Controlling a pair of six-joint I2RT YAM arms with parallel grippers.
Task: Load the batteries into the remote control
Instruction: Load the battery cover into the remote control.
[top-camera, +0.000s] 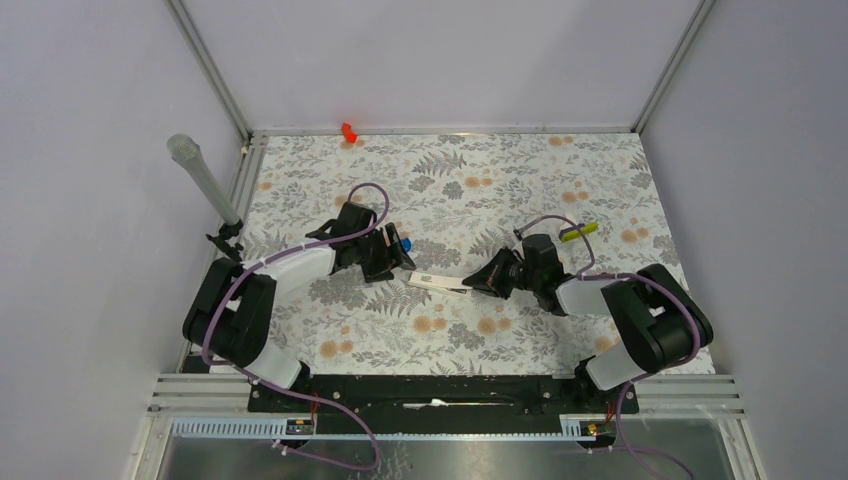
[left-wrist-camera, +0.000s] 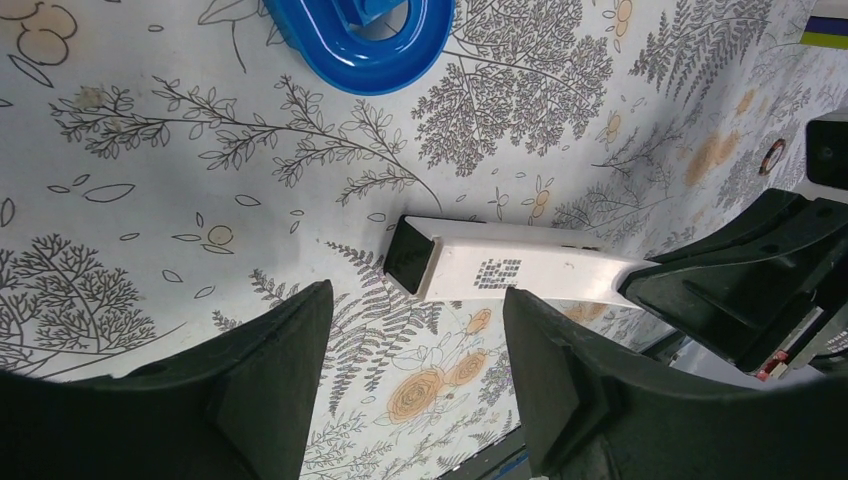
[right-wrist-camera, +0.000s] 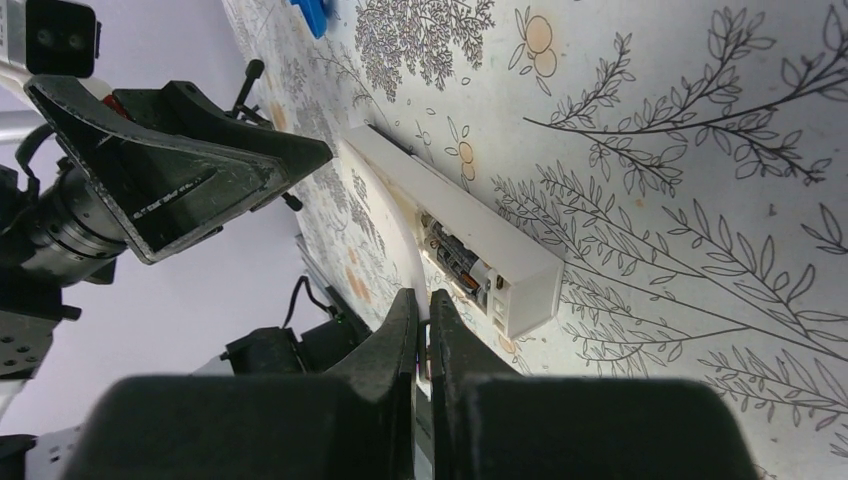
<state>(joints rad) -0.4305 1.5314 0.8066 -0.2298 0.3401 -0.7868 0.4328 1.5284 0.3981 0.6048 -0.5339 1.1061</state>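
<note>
The white remote control lies on the floral mat between my two grippers. In the left wrist view it shows a dark end face, and my open, empty left gripper hovers just short of that end. In the right wrist view the remote lies with its compartment open and a dark battery sits inside. My right gripper is by the other end, its jaws nearly closed on a thin white sliver that looks like the cover strip. From above, the left gripper and right gripper flank the remote.
A blue ring-shaped piece lies just beyond the left gripper, also seen from above. A yellow-green object lies further right. A red object sits at the back edge and a grey cylinder stands at the left frame.
</note>
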